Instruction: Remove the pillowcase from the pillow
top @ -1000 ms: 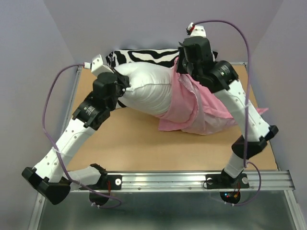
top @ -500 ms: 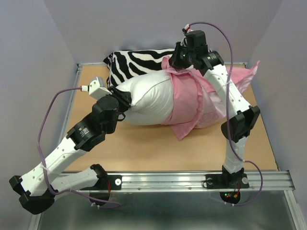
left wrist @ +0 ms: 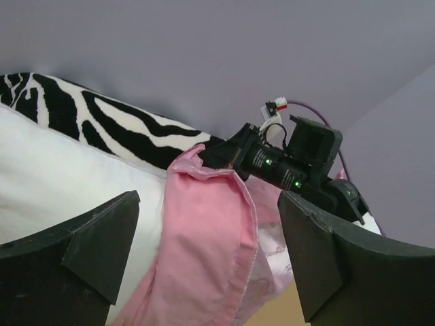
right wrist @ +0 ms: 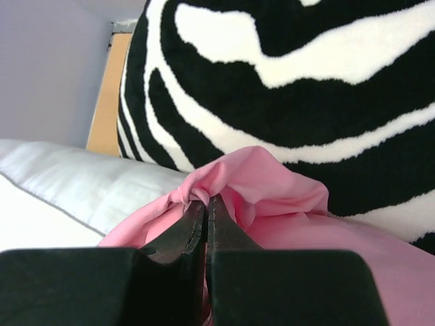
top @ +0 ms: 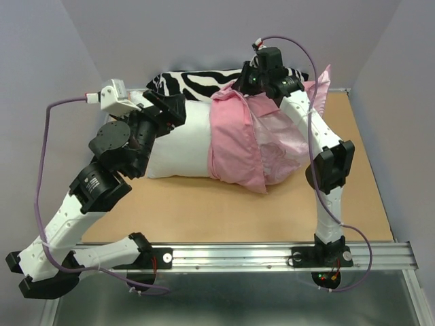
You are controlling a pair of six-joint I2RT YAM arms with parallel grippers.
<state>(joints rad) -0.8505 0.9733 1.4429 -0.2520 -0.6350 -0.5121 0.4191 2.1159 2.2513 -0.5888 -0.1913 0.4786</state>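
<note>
One pillow (top: 180, 139), one pillowcase (top: 238, 142) in right hand (right wrist: 206, 204), one cushion (top: 197, 83)

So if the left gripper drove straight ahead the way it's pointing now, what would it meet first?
Most likely the bunched edge of the pillowcase, which sits centred between the fingers of the open left gripper in its wrist view. The pillow lies right beside it. Depth is unclear.

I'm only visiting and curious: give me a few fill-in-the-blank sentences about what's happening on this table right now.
The right gripper pinches the ____ pillowcase.
The left gripper stands ____, holding nothing.
Behind the white pillow lies a cushion striped like a ____.
Missing words: pink; open; zebra.
</note>
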